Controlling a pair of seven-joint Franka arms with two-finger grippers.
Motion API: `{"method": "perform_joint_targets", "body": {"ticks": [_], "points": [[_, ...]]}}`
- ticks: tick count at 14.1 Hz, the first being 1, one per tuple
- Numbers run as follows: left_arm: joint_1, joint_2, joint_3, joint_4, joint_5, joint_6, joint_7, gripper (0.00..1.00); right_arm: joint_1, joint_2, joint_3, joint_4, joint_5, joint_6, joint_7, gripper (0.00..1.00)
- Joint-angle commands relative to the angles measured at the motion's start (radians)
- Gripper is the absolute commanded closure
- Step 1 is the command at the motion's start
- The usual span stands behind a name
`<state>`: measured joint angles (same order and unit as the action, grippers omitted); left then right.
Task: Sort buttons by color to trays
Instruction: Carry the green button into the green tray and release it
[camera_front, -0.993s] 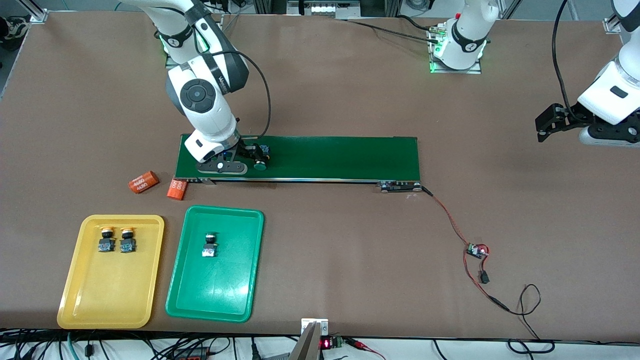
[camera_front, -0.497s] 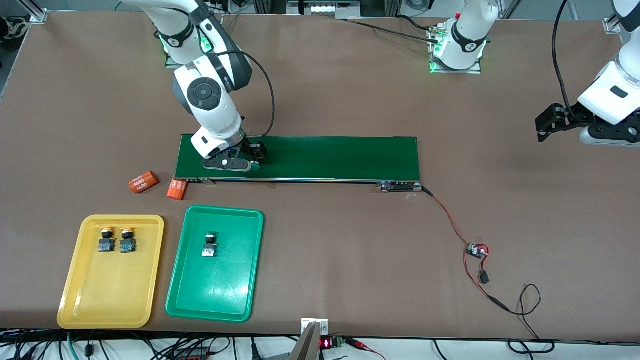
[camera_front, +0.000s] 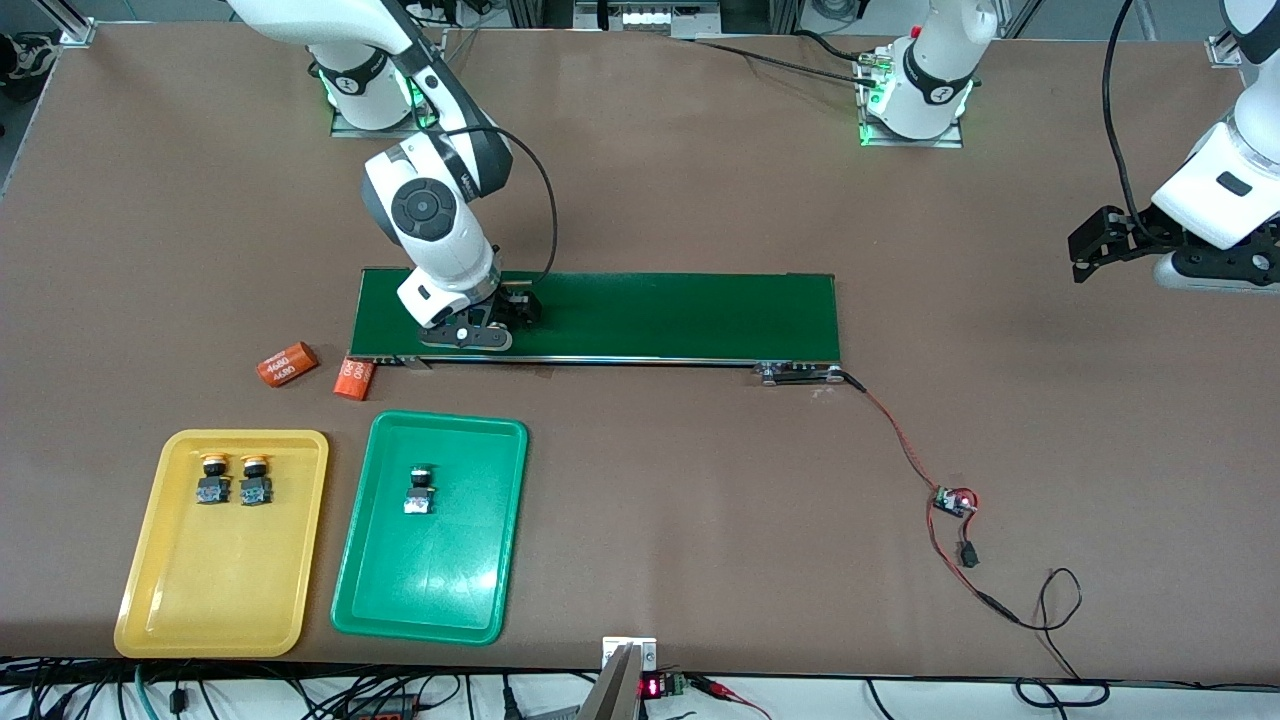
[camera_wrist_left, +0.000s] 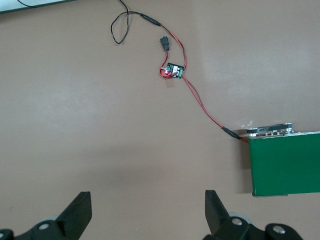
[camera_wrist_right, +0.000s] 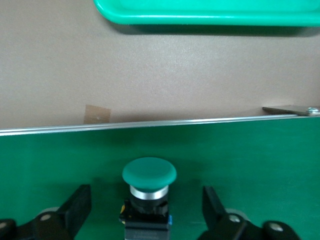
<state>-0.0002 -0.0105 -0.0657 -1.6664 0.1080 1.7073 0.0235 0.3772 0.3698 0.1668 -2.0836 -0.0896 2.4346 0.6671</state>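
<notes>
On the dark-green conveyor belt (camera_front: 680, 315) a green-capped button (camera_wrist_right: 149, 172) lies between the fingers of my right gripper (camera_wrist_right: 146, 202), which is open with a gap on each side. In the front view the right gripper (camera_front: 495, 325) hides this button. The yellow tray (camera_front: 160, 600) holds two yellow-capped buttons (camera_front: 212, 480) (camera_front: 255, 480). The green tray (camera_front: 430, 590) holds one green-capped button (camera_front: 420, 490). My left gripper (camera_front: 1090, 245) waits, open and empty, over bare table at the left arm's end; its wrist view shows the left gripper (camera_wrist_left: 148, 207) over brown tabletop.
Two orange cylinders (camera_front: 287, 364) (camera_front: 354, 379) lie between the belt and the trays. A red wire runs from the belt's end to a small circuit board (camera_front: 955, 500). The green tray's rim (camera_wrist_right: 210, 12) shows in the right wrist view.
The right gripper has moved along the belt toward the green-capped button and come round it. The button, earlier visible beside the gripper in the front view, is now covered by it. The left arm barely moved.
</notes>
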Motion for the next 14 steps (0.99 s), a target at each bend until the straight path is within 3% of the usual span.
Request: {"method": "perform_joint_targets", "body": {"ticks": [1,3,5,9,12,14], "points": [[0.002,-0.019,-0.005,-0.009,0.012,-0.012,-0.010,0.00,-0.012,0.003,0.013,-0.009,0.001,0.012,-0.014,0.42],[0.002,-0.022,-0.005,-0.009,0.012,-0.026,-0.011,0.00,-0.012,0.003,0.013,-0.010,0.001,0.009,-0.026,0.76],[0.002,-0.019,-0.005,-0.007,0.012,-0.022,-0.011,0.00,-0.020,-0.005,0.013,-0.004,0.001,0.003,-0.029,0.94],[0.002,-0.020,-0.005,-0.007,0.012,-0.021,-0.011,0.00,-0.049,-0.055,0.007,0.043,0.001,-0.011,-0.041,0.98],[0.000,-0.020,-0.005,-0.007,0.012,-0.021,-0.011,0.00,-0.089,-0.046,0.000,0.219,-0.009,-0.144,-0.099,0.98],[0.002,-0.020,-0.005,-0.007,0.012,-0.021,-0.011,0.00,-0.104,0.021,-0.030,0.350,-0.001,-0.163,-0.180,0.98]]}}
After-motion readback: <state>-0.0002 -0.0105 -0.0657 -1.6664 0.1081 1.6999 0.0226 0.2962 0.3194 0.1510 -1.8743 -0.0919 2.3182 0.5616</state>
